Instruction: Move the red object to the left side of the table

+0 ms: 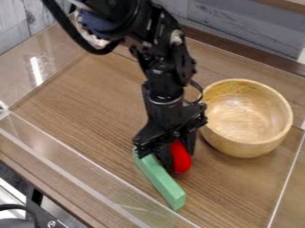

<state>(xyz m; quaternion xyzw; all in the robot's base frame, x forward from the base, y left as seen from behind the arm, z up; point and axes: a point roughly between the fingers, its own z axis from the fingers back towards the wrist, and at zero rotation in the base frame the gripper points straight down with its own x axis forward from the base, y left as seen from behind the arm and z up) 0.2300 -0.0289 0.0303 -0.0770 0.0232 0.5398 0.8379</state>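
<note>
Pointing straight down, the gripper (174, 153) clamps the red object (181, 158), whose orientation is hidden.

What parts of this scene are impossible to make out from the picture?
- Red object: the gripper covers its top, so any leafy part is hidden, and whether it is lifted off the table is unclear.
- Green block: its upper end is hidden behind the gripper.
- Wooden bowl: its near wall hides part of the inside.
- Arm: cut off by the top edge.
</note>
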